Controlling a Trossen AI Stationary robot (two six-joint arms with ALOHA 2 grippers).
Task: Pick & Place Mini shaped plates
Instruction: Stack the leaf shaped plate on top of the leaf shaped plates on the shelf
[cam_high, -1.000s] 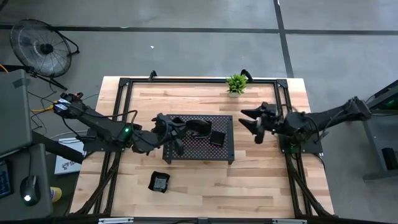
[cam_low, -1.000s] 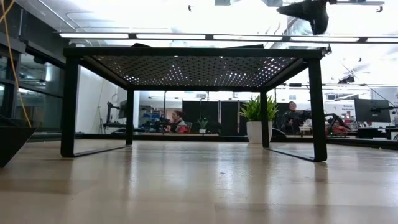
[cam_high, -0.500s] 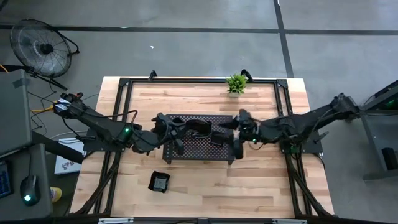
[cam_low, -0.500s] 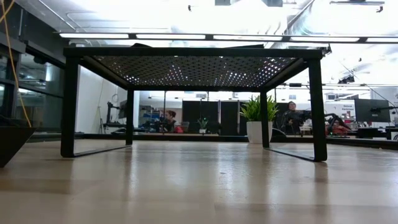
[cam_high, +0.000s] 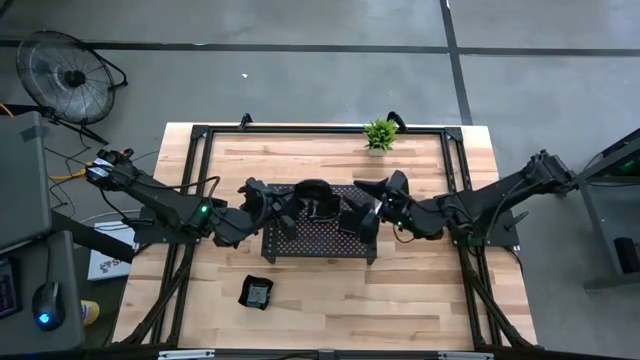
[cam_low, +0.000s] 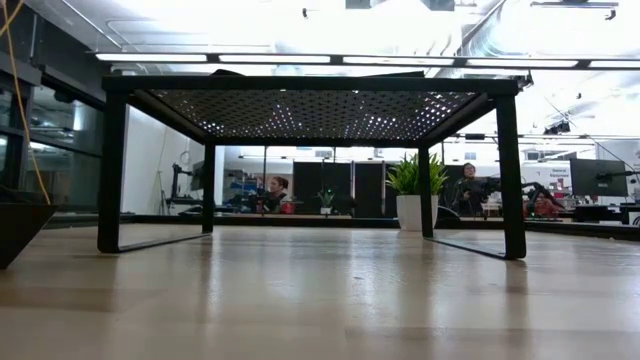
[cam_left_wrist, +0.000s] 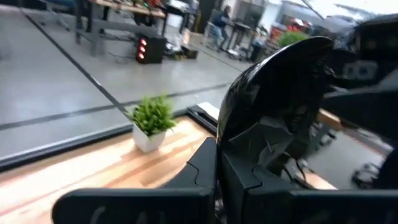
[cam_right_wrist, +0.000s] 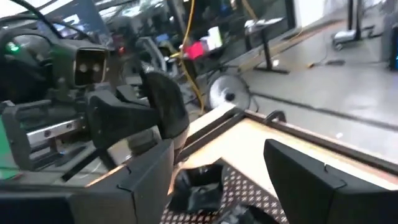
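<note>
Black dish (cam_left_wrist: 280, 93) clamped by its edge in left gripper (cam_high: 293, 203) above tray (cam_high: 300, 240); right gripper (cam_high: 365, 208) spread wide, close alongside. Could clash there, or knock dish loose.

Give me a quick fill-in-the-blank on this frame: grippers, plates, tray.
1. The left gripper is shut on a glossy black ____ held above the perforated tray.
2. The right gripper, near the tray's right end, has its jaws ____.
3. One mini plate lies off the tray, on the bare ____.
4. The small green plant stands at the table's ____ edge, beyond the tray in the high view.

Missing words: plate; open; table; far
</note>
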